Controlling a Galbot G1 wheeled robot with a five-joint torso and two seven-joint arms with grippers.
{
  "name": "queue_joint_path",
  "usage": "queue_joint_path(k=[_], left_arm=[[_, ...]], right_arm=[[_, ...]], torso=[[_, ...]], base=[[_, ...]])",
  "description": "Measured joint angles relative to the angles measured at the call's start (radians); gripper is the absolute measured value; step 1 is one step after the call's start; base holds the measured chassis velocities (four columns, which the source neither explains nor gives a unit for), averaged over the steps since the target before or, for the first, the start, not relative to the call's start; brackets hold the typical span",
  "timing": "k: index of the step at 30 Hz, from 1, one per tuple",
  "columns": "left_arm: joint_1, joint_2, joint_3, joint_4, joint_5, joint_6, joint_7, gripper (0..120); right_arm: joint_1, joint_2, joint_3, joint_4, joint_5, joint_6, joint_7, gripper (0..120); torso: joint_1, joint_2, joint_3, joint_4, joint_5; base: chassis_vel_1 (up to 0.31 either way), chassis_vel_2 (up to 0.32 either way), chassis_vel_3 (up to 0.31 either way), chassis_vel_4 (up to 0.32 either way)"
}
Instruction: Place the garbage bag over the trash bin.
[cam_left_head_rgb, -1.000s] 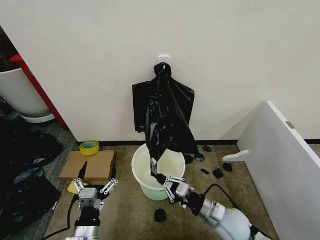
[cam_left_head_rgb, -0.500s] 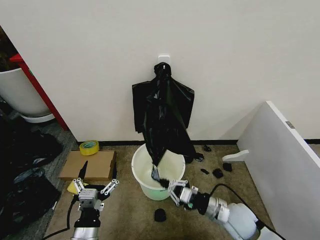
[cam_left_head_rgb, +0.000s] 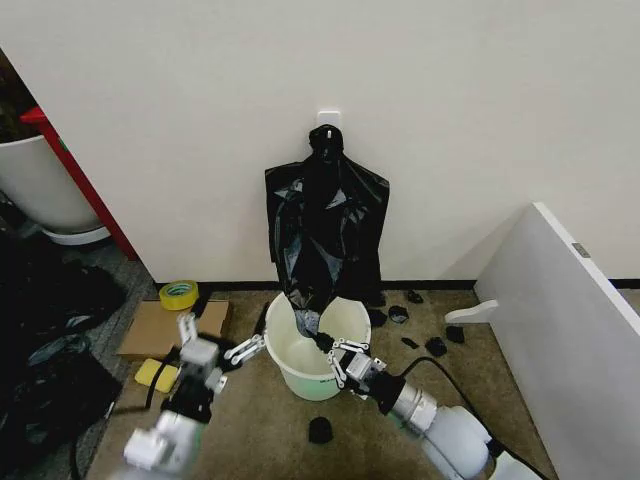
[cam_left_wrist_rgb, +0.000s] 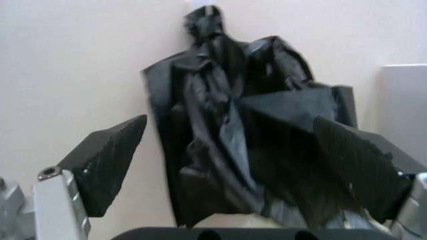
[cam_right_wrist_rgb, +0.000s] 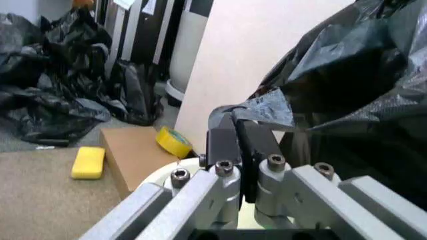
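A bundle of black bags (cam_left_head_rgb: 362, 200) hangs from a wall hook, its top knotted. The glossy garbage bag (cam_left_head_rgb: 314, 268) trails from its front down into the mouth of the trash bin (cam_left_head_rgb: 290, 362), a cream-white bucket on the floor below. My right gripper (cam_left_head_rgb: 334, 352) sits at the bin's near rim, shut on the bag's lower edge; the right wrist view shows its fingers (cam_right_wrist_rgb: 224, 142) pinching a crinkled flap of the garbage bag (cam_right_wrist_rgb: 267, 107). My left gripper (cam_left_head_rgb: 216, 340) hovers open just left of the bin. Its pads (cam_left_wrist_rgb: 107, 162) frame the hanging garbage bag (cam_left_wrist_rgb: 227, 145).
A flat cardboard piece (cam_left_head_rgb: 165, 328), a yellow tape roll (cam_left_head_rgb: 178, 294) and a yellow sponge (cam_left_head_rgb: 157, 375) lie left of the bin. Small black lumps (cam_left_head_rgb: 320, 430) dot the carpet. A white panel (cam_left_head_rgb: 570, 330) leans at the right. Black bags (cam_left_head_rgb: 40, 340) and a big white pot (cam_left_head_rgb: 40, 190) stand far left.
My left arm has lifted and swung toward the bin, still open. My right gripper has dipped slightly at the bin's rim with the bag's end, and the bag hangs looser.
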Motion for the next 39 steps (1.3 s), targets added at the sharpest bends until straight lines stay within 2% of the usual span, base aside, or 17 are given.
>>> queue_joint_path(k=[2,3,5,7,9,11,13,14,15,16,19,25,30,34,36,37,39], left_arm=[[-0.045,0.079,0.000,0.007,-0.074,0.046,-0.010,99],[-0.081,0.132,-0.001,0.015,-0.134,0.076,-0.019,99],[-0.153,0.195,0.017,0.033,-0.196,0.105,-0.027,99],[-0.177,0.214,0.027,0.039,-0.212,0.115,-0.030,99],[-0.314,0.291,0.109,0.062,-0.283,0.167,-0.045,99],[-0.430,0.320,0.202,0.084,-0.318,0.200,-0.060,98],[-0.470,0.323,0.236,0.092,-0.327,0.208,-0.064,98],[-0.554,0.323,0.309,0.109,-0.346,0.227,-0.074,98],[-0.577,0.321,0.330,0.114,-0.352,0.234,-0.077,98],[-0.654,0.309,0.400,0.136,-0.368,0.260,-0.091,98],[-0.776,0.285,0.503,0.179,-0.379,0.316,-0.114,98],[-0.853,0.272,0.575,0.204,-0.386,0.374,-0.122,97],[-0.913,0.250,0.644,0.231,-0.393,0.380,-0.122,92],[-0.962,0.221,0.693,0.258,-0.402,0.381,-0.135,74],[-0.967,0.213,0.697,0.262,-0.403,0.385,-0.143,71],[-0.980,0.189,0.703,0.275,-0.414,0.400,-0.172,60],[-0.986,0.183,0.711,0.278,-0.422,0.411,-0.186,53]], right_arm=[[0.015,0.008,-0.020,-0.011,-0.009,0.000,0.000,0],[0.036,0.016,-0.038,-0.022,-0.013,-0.001,0.000,0],[0.035,0.023,-0.041,-0.031,-0.018,0.001,0.000,0],[0.033,0.025,-0.039,-0.034,-0.019,0.003,0.000,0],[0.023,0.031,-0.027,-0.044,-0.025,0.018,0.000,0],[0.019,0.034,-0.017,-0.048,-0.026,0.025,0.000,0],[0.019,0.034,-0.014,-0.048,-0.026,0.026,0.000,0],[0.017,0.035,-0.008,-0.048,-0.026,0.027,0.002,0],[0.016,0.036,-0.006,-0.048,-0.026,0.027,0.003,0],[0.015,0.036,0.000,-0.048,-0.025,0.029,0.005,0],[0.009,0.033,0.012,-0.046,-0.020,0.031,0.008,0],[0.001,0.038,0.025,-0.041,-0.017,0.032,0.012,0],[-0.005,0.041,0.034,-0.037,-0.013,0.033,0.016,0],[-0.013,0.040,0.045,-0.032,-0.010,0.035,0.016,0],[-0.015,0.040,0.048,-0.031,-0.009,0.037,0.017,0],[-0.020,0.040,0.059,-0.030,-0.007,0.042,0.018,0],[-0.019,0.041,0.065,-0.031,-0.006,0.048,0.021,0]], torso=[[0.000,0.000,0.000,-0.0004,0.0001],[0.000,0.000,0.000,0.0016,0.0006],[0.000,0.000,0.000,0.0016,-0.0001],[0.000,0.000,0.000,0.0016,-0.0002],[0.000,0.000,0.000,0.0007,0.0005],[0.000,0.000,0.000,0.0007,0.0006],[0.000,0.000,0.000,0.0008,0.0007],[0.000,0.000,0.000,0.0009,0.0005],[0.000,0.000,0.000,0.0008,0.0005],[0.000,0.000,0.000,0.0009,0.0006],[0.000,0.000,0.000,0.0007,0.0009],[0.000,0.000,0.000,0.0011,0.0008],[0.000,0.000,0.000,0.0010,0.0008],[0.000,0.000,0.000,0.0010,0.0008],[0.000,0.000,0.000,0.0009,0.0008],[0.000,0.000,0.000,0.0009,0.0006],[0.000,0.000,0.000,0.0009,0.0007]], base=[[0.000,0.000,0.000,0.000],[0.000,0.000,0.000,0.000],[0.000,0.000,0.000,0.000],[0.000,0.000,0.000,0.000],[0.000,0.000,0.000,0.000],[0.000,0.000,0.000,0.000],[0.000,0.000,0.000,0.000],[0.000,0.000,0.000,0.000],[0.000,0.000,0.000,0.000],[0.000,0.000,0.000,0.000],[0.000,0.000,0.000,0.000],[0.000,0.000,0.000,0.000],[0.000,0.000,0.000,0.000],[0.000,0.000,0.000,0.000],[0.000,0.000,0.000,0.000],[0.000,0.000,0.000,0.000],[0.000,0.000,0.000,0.000]])
